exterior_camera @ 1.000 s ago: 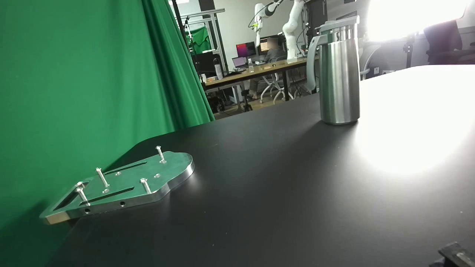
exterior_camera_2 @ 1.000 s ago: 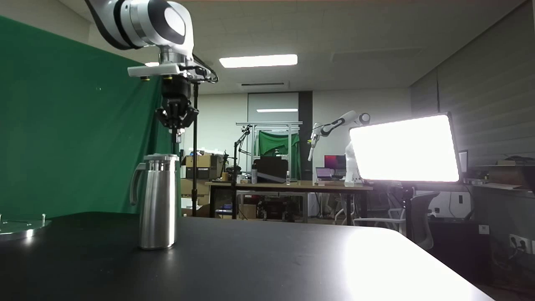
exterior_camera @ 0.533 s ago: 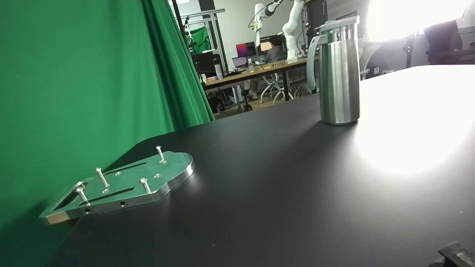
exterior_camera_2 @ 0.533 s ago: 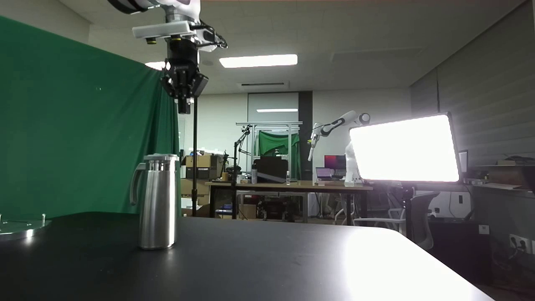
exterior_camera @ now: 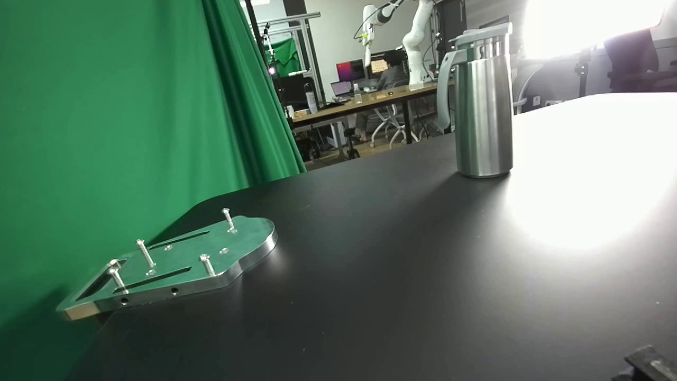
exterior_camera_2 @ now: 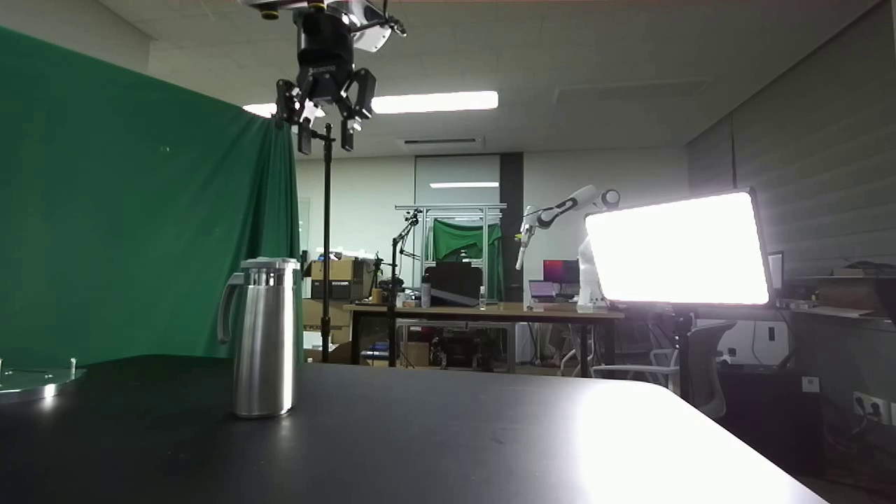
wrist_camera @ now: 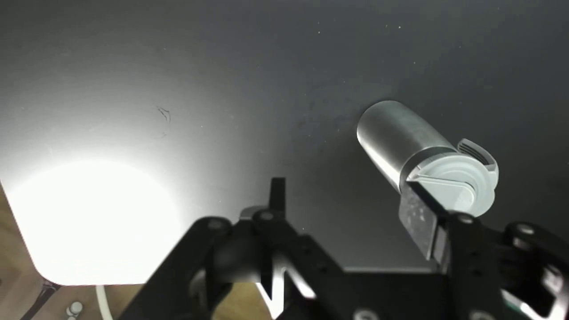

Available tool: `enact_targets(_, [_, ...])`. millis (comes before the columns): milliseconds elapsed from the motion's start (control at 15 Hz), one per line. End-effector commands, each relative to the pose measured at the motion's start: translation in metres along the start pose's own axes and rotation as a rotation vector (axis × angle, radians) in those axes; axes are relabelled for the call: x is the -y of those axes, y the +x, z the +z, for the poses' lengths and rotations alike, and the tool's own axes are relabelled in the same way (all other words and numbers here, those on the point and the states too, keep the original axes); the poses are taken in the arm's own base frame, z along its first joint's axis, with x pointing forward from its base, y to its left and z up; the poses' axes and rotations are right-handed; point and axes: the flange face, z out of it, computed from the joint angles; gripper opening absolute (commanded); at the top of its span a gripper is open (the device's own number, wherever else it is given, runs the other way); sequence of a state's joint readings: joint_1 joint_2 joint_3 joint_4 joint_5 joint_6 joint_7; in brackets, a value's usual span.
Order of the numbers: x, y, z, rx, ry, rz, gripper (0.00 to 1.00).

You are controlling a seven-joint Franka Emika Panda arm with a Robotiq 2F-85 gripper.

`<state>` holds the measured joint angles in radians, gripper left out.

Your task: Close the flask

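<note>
The steel flask stands upright on the dark table in both exterior views [exterior_camera: 484,114] [exterior_camera_2: 264,350]. Its pale grey lid [exterior_camera_2: 269,263] sits level on top, and a handle [exterior_camera_2: 225,308] hangs from one side. High above and a little to the right of it, my gripper [exterior_camera_2: 326,136] is open, with nothing between the fingers. From the wrist view, the flask [wrist_camera: 400,133] lies right of the middle, its lid [wrist_camera: 464,171] showing a flat flap. One finger pad [wrist_camera: 418,218] of the gripper [wrist_camera: 348,200] overlaps the lid's edge in that picture, but they are apart.
A silver plate [exterior_camera: 195,254] with several upright metal pegs rests at the table's edge by the green curtain [exterior_camera: 132,106]. A bright light panel [exterior_camera_2: 679,252] stands beyond the table [exterior_camera_2: 448,434] and throws strong glare on it. A dark part [exterior_camera: 656,362] juts into a lower corner.
My gripper has risen away from above the flask and drifted right in an exterior view. Its fingers have spread from shut to open. The flask and its lid have stayed in place.
</note>
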<state>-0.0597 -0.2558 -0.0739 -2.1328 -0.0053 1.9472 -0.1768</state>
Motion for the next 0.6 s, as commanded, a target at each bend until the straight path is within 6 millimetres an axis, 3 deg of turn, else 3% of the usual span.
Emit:
enact_targets(0, [-0.0123,-0.0162,-0.0135,0.033,-0.019,-0.009,0.98])
enact_targets(200, [-0.0152,-0.0239,-0.0154,0.066,-0.040,-0.013,1.00])
enact_targets(267, [-0.0124,-0.0164,-0.0097,0.050,-0.023,-0.010,1.00])
enact_targets(533, [-0.0132,-0.0194,-0.0107,0.063,-0.034,-0.014,1.00])
